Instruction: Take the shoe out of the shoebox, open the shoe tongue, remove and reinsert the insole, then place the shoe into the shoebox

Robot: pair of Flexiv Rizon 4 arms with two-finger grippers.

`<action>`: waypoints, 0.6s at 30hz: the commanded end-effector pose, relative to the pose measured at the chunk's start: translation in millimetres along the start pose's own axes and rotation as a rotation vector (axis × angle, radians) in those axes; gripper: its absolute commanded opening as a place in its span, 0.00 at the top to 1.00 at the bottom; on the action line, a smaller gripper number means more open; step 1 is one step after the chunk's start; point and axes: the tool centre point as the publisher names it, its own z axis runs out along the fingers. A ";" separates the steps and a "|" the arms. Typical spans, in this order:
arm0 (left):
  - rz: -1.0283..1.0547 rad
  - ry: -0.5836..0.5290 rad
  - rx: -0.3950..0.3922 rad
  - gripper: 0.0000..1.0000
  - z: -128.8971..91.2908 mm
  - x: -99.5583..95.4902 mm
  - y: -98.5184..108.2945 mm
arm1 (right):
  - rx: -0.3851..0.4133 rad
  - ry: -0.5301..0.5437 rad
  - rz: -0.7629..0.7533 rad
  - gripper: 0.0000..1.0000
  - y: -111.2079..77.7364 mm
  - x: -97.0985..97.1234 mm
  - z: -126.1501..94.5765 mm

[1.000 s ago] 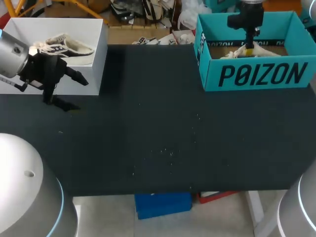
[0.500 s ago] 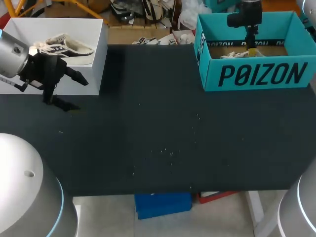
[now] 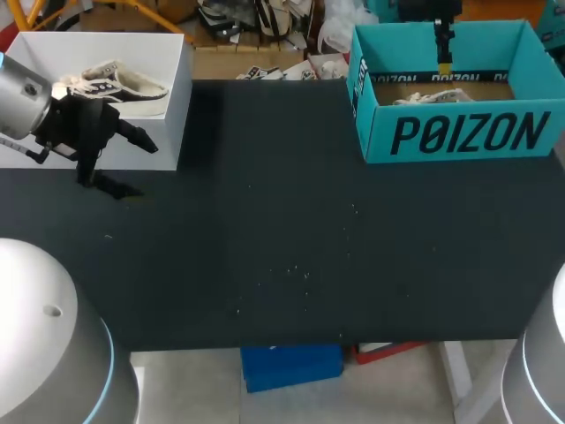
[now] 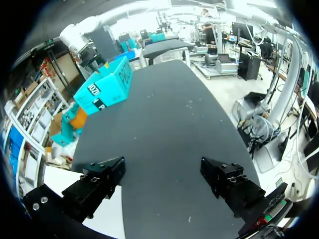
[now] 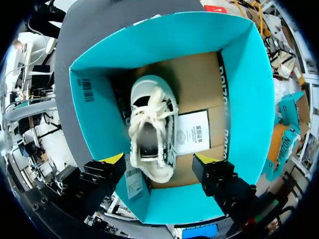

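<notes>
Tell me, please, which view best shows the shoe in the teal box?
Right wrist view: it looks down on the whole shoe. Head view catches only its top above the shoebox wall; left wrist view shows just the box's outside.

Big black block letters, a brand word, run across the front wall of the teal shoebox (image 3: 459, 152). Inside, a barcode sticker (image 5: 86, 90) sits on one wall. A printed white card (image 5: 193, 132) lies on the floor, its lines too small to read.
</notes>
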 end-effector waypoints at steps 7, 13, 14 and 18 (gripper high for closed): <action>0.002 -0.004 0.000 0.00 0.7 0.6 0.6 | -0.062 -0.380 0.041 0.00 21.6 92.0 -42.7; 0.002 -0.004 0.000 0.00 0.7 0.6 0.6 | -0.037 -0.407 0.023 0.00 43.4 134.3 -46.9; 0.002 -0.004 0.000 0.00 0.7 0.6 0.6 | -0.045 -0.410 0.028 0.00 44.0 141.2 -47.4; 0.002 -0.004 0.000 0.00 0.7 0.6 0.6 | -0.060 -0.434 0.042 0.00 43.0 172.6 -50.7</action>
